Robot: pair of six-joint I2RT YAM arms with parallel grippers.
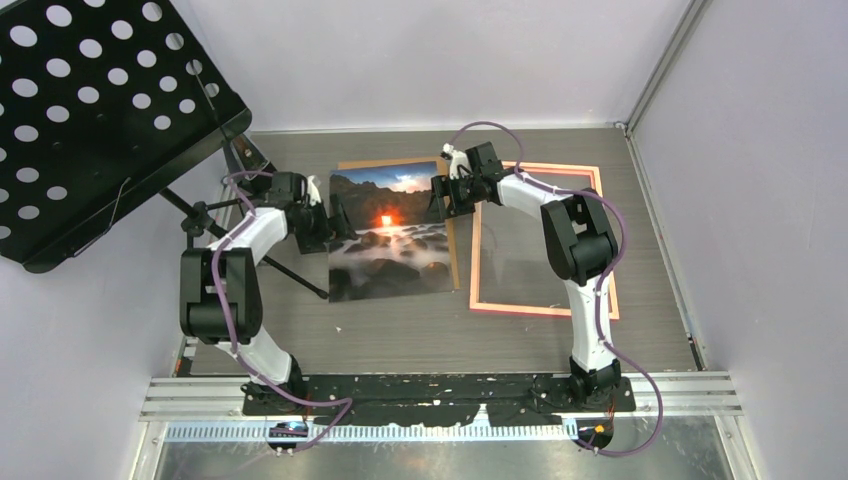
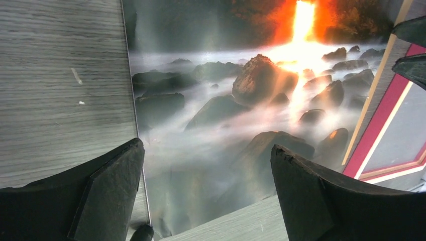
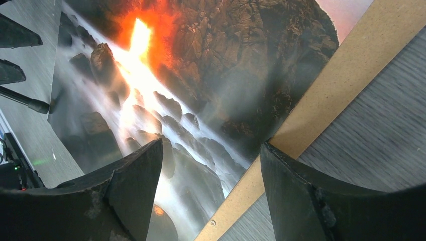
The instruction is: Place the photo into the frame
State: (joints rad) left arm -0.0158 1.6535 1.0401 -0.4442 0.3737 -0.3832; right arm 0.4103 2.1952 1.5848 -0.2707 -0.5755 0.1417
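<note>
A grey wood-grain worktop [image 1: 400, 330] fills the floor of a small booth with plain white walls [image 1: 420, 60] on three sides. My two arms are bolted to a metal rail at its near edge.

At the far left, a black perforated metal music stand [image 1: 90, 110] tilts over the corner. One of its thin black legs runs across the worktop and ends near the print's near left corner, beside my left arm.

A flat brown backing board [image 1: 453, 250] lies near the middle, showing as narrow strips along the far and right edges of the print that covers it.

The photo [image 1: 390, 240], a glossy rectangular print, lies face up on that board. It shows blue sky and a dark cliff at the top, a bright orange glow at the centre, and dark rocks in white mist below.

Just right of the board lies the frame [image 1: 540, 311], a thin pink-orange rectangle flat on the worktop, grey inside its border. My right arm crosses above it.

My left pincer [image 1: 325, 222] sits at the photo's left edge, jaws spread wide, one finger [image 2: 108, 196] over the worktop and the other over the print. My right pincer [image 1: 440, 200] sits at the right edge, jaws also wide apart, straddling the print and the board strip. Whether either touches the print, I cannot tell.
</note>
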